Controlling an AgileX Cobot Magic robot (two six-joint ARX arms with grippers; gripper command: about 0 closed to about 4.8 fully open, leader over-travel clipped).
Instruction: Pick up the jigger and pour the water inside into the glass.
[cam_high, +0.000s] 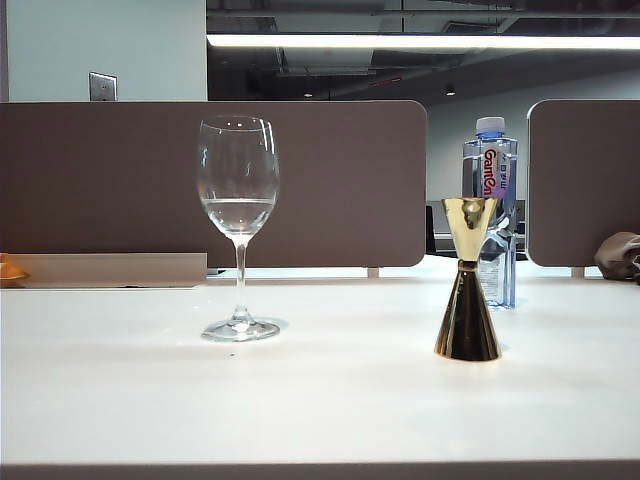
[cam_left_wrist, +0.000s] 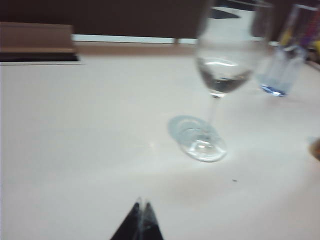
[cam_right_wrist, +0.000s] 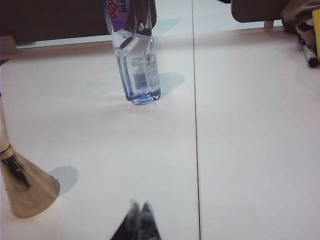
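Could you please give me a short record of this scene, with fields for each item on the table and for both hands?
glass: upright on the white table, water in its bowl
jigger: upright, apart from the glass, untouched
bottle: stands behind the jigger, white cap on
left hand: shut, empty, low over the table short of the glass
right hand: shut, empty, near the jigger, not touching it
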